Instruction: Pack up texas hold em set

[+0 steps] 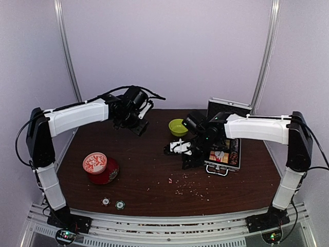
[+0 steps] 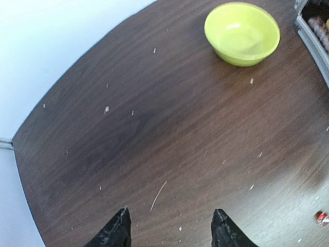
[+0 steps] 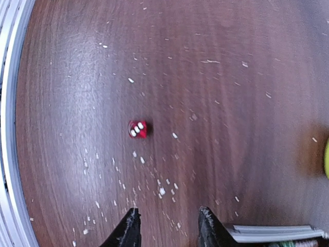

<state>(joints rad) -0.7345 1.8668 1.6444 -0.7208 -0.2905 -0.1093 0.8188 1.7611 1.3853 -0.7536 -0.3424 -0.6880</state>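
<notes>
A tiny red die [image 3: 138,128] with white pips lies alone on the dark wooden table [image 1: 149,167] among pale crumbs. It is a little ahead of the right gripper [image 3: 168,229], whose two black fingers stand apart with nothing between them. The die looks hard, light and smooth-sided, likely to skid or pop out of a loose pinch. A firm squeeze square on two opposite flat faces should suit it best. Just beside that gripper, on the table's right side, sits the case [image 1: 223,155]. It is a small silver box with black lining, its lid upright at the back and rows of chips inside. It looks rigid and is probably the heaviest piece, best moved by the lid edge or by what looks like a handle on its near side. Two round chips [image 1: 106,201] lie near the front edge on the left. They are thin and flat, so awkward to lift off the wood. The left gripper [image 2: 170,231] hovers over bare table toward the back, fingers parted and empty, with a lime bowl [image 2: 241,33] beyond it. A red-and-white tin [image 1: 95,163] rests front left.
</notes>
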